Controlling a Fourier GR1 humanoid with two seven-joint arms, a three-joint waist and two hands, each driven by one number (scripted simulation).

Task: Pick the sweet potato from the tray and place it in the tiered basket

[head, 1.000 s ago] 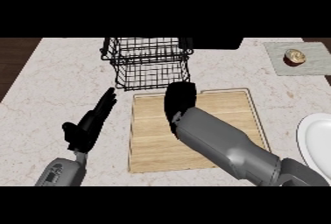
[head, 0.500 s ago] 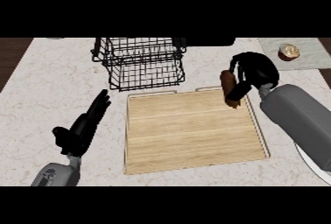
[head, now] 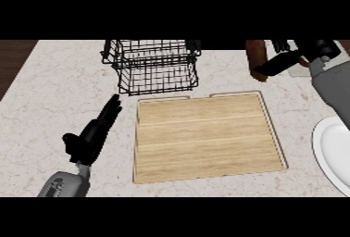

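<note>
The sweet potato (head: 257, 56) is a reddish-brown, elongated root, held upright in the air at the far right, above the counter and to the right of the tiered basket. My right hand (head: 284, 60) is partly open beside it, thumb against it and fingers apart from its right side. The black wire tiered basket (head: 154, 65) stands at the back, just beyond the wooden tray (head: 205, 134), which holds nothing. My left hand (head: 96, 132) rests open on the counter left of the tray, fingers straight and pointing away.
A white plate (head: 335, 150) sits at the right edge, beside the tray. The speckled counter (head: 48, 92) ends at a dark strip on the far left.
My right hand has carried the sweet potato up off the tray and farther back to the right. The left hand has stayed where it was.
</note>
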